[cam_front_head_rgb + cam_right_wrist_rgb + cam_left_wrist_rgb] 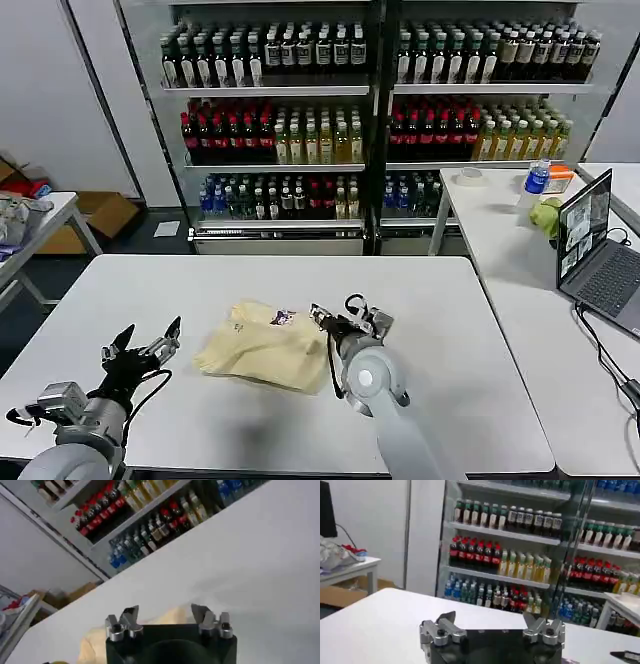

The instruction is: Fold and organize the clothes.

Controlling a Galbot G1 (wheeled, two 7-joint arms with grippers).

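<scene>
Cream T-shirt [262, 346] lies crumpled in a loose heap on the white counter [450, 330], roughly mid-counter, a bit toward the robot's left of centre; small neck label with dark print visible near its far edge. Right pincer [338, 312] sits right at the shirt's right edge, fingers spread apart, nothing held between them; fingertips just beside or touching the fabric, can't tell which from the head view. In the right wrist view the right pincer [165, 616] has jaws wide apart with the shirt [155, 622] showing pale behind and between them, bare counter [260, 555] beyond. Left pincer [142, 345] hovers over the counter's near-left part, well apart from the shirt, fingers splayed open and empty. Left wrist view shows the left pincer [492, 627] open, counter [380, 620] stretching ahead of it. Behind the counter stand drink fridges [370, 110] stocked with rows of bottles. A second counter [520, 250] at the robot's right carries a laptop [596, 250], a green cloth [546, 214] beside it, and a bottle [537, 180] farther back. Cardboard boxes [105, 212] on the floor at far left, near another table [40, 225].
</scene>
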